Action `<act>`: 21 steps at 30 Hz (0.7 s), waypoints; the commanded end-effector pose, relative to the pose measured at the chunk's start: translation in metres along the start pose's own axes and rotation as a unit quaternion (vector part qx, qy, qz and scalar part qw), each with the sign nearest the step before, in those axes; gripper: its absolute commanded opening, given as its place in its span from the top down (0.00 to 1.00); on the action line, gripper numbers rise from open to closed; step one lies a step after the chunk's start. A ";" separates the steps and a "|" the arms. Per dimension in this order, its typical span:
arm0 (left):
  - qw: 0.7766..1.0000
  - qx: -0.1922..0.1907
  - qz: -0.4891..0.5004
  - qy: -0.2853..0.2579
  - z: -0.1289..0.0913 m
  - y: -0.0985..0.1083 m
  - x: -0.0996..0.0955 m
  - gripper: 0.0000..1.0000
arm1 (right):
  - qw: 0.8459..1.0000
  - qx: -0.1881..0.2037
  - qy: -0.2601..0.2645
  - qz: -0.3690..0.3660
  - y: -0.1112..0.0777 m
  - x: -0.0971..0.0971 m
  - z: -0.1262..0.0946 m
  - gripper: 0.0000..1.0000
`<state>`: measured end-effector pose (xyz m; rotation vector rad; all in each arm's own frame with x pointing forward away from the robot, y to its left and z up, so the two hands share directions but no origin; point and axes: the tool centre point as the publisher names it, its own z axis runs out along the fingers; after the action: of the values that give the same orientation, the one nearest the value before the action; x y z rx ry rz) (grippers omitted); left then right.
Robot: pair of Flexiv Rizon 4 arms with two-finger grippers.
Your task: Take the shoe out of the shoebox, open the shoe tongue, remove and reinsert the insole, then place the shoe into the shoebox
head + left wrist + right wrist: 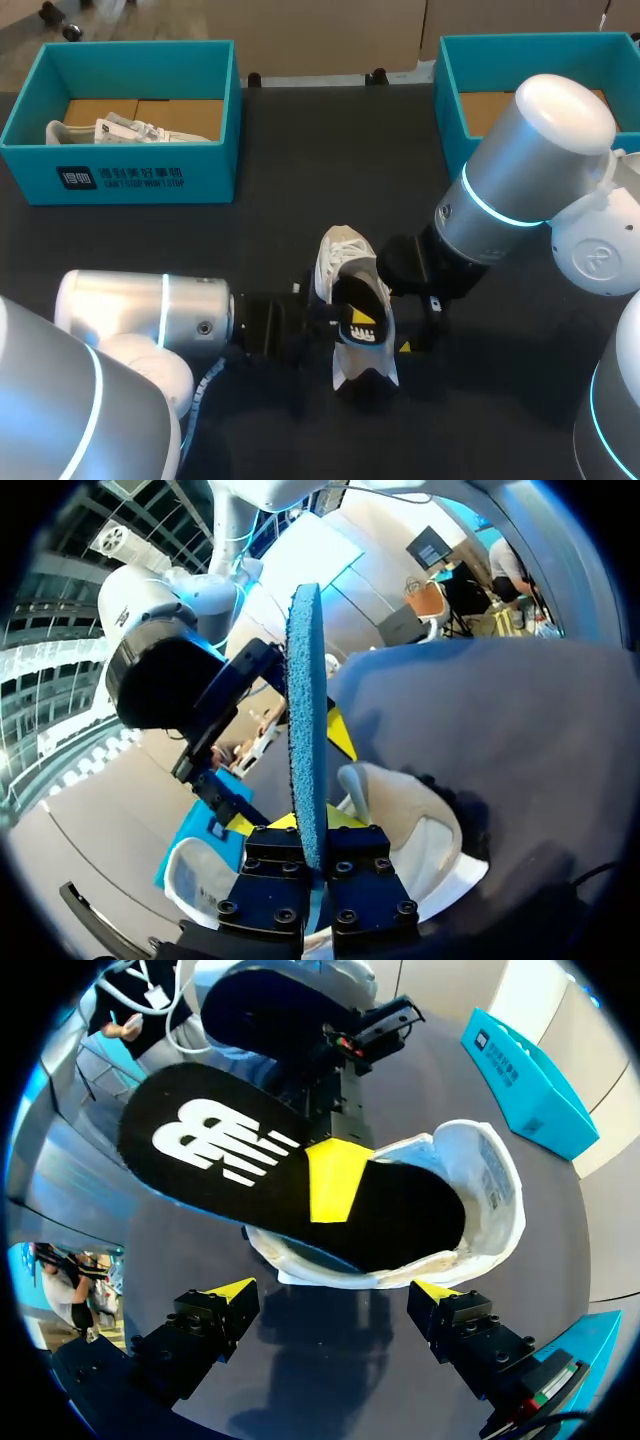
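White sneaker (pixel 343 258) flat on the dark surface (pixel 520 400) near the middle, outside both boxes and between the two hands. Black insole (pixel 360 305) with a white logo partly out of it: one end down inside the sneaker, the logo end raised clear of the rim.

Left hand (pixel 350 322) reaching in from the left and clamped on the insole, a yellow-tipped finger on each face. From its own wrist, the insole (pixel 305 710) edge-on, its blue edge running straight up between the fingers of the left hand (pixel 305 825), with the sneaker (pixel 420 830) just beyond.

Right hand (pixel 335 1295) with fingers spread wide and nothing between them, just beside the sneaker (pixel 490 1175), touching neither it nor the insole (pixel 220 1150) as far as its wrist view shows.

At the far left of the surface, the teal left shoebox (pixel 140 175) with a second white shoe (pixel 120 130) and paper inside. At the far right, the teal right shoebox (pixel 450 90), well apart from the sneaker.
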<state>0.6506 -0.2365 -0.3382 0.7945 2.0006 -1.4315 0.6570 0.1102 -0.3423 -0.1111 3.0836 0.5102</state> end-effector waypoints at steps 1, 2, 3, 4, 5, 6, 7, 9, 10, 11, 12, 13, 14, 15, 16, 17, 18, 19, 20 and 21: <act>1.000 -0.006 0.004 -0.001 0.015 0.015 -0.004 1.00 | 1.000 -0.001 -0.001 -0.001 0.000 0.000 0.001 0.00; 1.000 -0.014 0.006 -0.003 0.016 0.019 -0.006 1.00 | 1.000 -0.001 -0.001 -0.001 0.000 0.000 0.001 0.00; 1.000 -0.017 0.005 -0.002 0.018 0.024 -0.008 1.00 | 1.000 -0.001 -0.001 -0.001 0.000 0.000 0.001 0.00; 1.000 -0.017 0.004 -0.002 0.019 0.027 -0.009 1.00 | 1.000 -0.001 -0.001 -0.001 0.000 0.000 0.001 0.00; 1.000 -0.020 0.002 -0.002 0.020 0.029 -0.009 1.00 | 1.000 -0.001 -0.001 -0.001 0.000 0.000 0.001 0.00; 1.000 -0.020 0.000 -0.002 0.020 0.031 -0.009 1.00 | 1.000 -0.001 -0.001 -0.001 0.000 0.000 0.001 0.00; 1.000 -0.020 -0.001 -0.002 0.020 0.031 -0.010 1.00 | 1.000 -0.001 -0.001 -0.001 0.000 0.000 0.001 0.00; 1.000 -0.019 -0.002 -0.002 0.020 0.031 -0.011 1.00 | 1.000 -0.001 -0.001 -0.001 0.000 0.000 0.001 0.00; 1.000 -0.018 -0.003 -0.002 0.020 0.030 -0.010 1.00 | 1.000 -0.001 -0.001 -0.001 0.000 0.000 0.001 0.00; 1.000 -0.016 -0.003 -0.001 0.019 0.028 -0.010 1.00 | 1.000 -0.001 -0.001 -0.001 0.000 0.000 0.001 0.00; 1.000 -0.016 -0.003 0.000 0.019 0.027 -0.009 1.00 | 1.000 -0.001 -0.001 -0.001 0.000 0.000 0.001 0.00; 1.000 -0.015 -0.003 0.000 0.018 0.026 -0.009 1.00 | 1.000 -0.001 -0.001 -0.001 0.000 0.000 0.001 0.00; 1.000 -0.014 -0.004 0.001 0.017 0.025 -0.009 1.00 | 1.000 -0.001 -0.001 -0.001 0.000 0.000 0.001 0.00; 1.000 -0.013 -0.005 0.001 0.016 0.024 -0.009 1.00 | 1.000 -0.001 -0.001 -0.001 0.000 0.000 0.001 0.00; 1.000 -0.012 -0.005 -0.001 0.015 0.022 -0.009 0.94 | 1.000 -0.001 -0.001 -0.001 0.000 0.000 0.001 0.00; 1.000 -0.011 -0.004 -0.003 0.013 0.021 -0.010 0.87 | 1.000 -0.001 -0.001 -0.001 0.000 0.000 0.001 0.00; 1.000 -0.010 -0.002 -0.005 0.012 0.019 -0.010 0.78 | 1.000 -0.001 -0.001 -0.001 0.000 0.000 0.001 0.00; 1.000 -0.008 -0.001 -0.007 0.010 0.017 -0.010 0.71 | 1.000 -0.001 -0.001 -0.001 0.000 0.000 0.001 0.00; 1.000 -0.008 0.000 -0.008 0.009 0.015 -0.010 0.69 | 1.000 -0.001 -0.001 -0.001 0.000 0.000 0.001 0.00; 1.000 -0.008 0.001 -0.009 0.008 0.013 -0.010 0.68 | 1.000 -0.001 -0.001 -0.001 0.000 0.000 0.001 0.00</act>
<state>0.6740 -0.2485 -0.3446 0.7782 1.9998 -1.4192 0.6571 0.1102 -0.3423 -0.1111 3.0836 0.5102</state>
